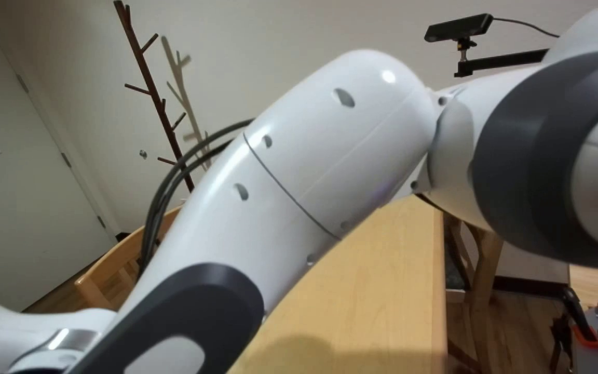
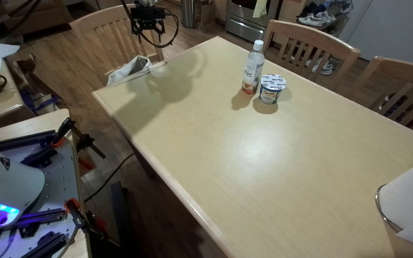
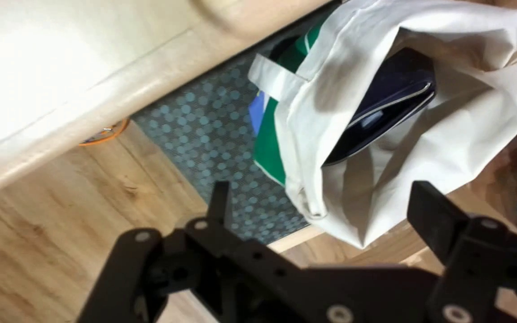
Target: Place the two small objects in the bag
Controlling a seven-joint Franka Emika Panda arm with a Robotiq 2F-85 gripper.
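Note:
A white cloth bag stands at the table's far edge by a chair in an exterior view. In the wrist view the bag gapes open on a dotted seat. A dark zipped pouch, partly unzipped, lies inside it. My gripper hangs above the bag. In the wrist view the gripper has its fingers wide apart with nothing between them. A clear bottle and a paper cup with a printed lid stand upright on the table. These are the two small objects.
The wooden table spans an exterior view; its edge runs beside the bag. A paper towel roll is at its near right. A chair back rises behind the bag. The arm fills much of an exterior view.

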